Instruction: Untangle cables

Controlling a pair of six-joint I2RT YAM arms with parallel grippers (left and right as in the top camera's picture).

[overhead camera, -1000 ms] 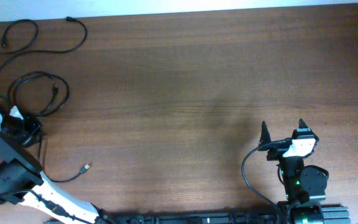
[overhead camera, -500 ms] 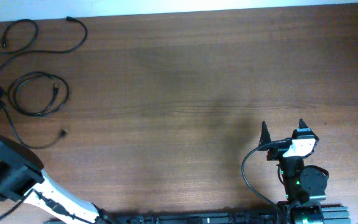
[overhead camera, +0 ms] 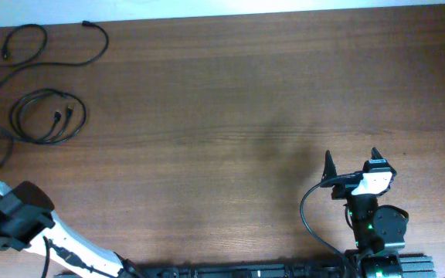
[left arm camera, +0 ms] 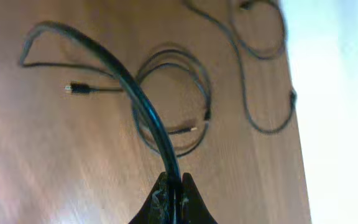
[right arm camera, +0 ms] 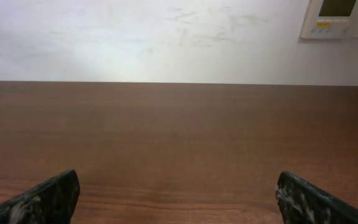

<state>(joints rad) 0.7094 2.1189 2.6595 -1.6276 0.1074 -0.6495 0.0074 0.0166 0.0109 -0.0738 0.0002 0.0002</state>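
- The left gripper [left arm camera: 173, 194] has its fingers clenched on the held cord [left arm camera: 138, 102], which rises off the surface [overhead camera: 230, 116] toward the wrist camera, just beside the coiled cord [overhead camera: 49, 116]
- The free run of the held cord bends back and ends in a small plug [left arm camera: 74, 89] that shows over the coiled cord's loop; in the wrist view the lifted part crosses in front of the coil, and whether the two touch cannot be told
- The third cord [left arm camera: 240, 74] lies in an open S-curve beyond the coiled cord, toward the far edge, and apart from it
- The right gripper [overhead camera: 351, 158] has its fingers released and spread on nothing, well apart from the coiled cord
- Step in hand, as judged: drawing the held cord clear. Pull slowly and away from the coiled cord, watch that the plug does not snag a loop, and lay it down well apart
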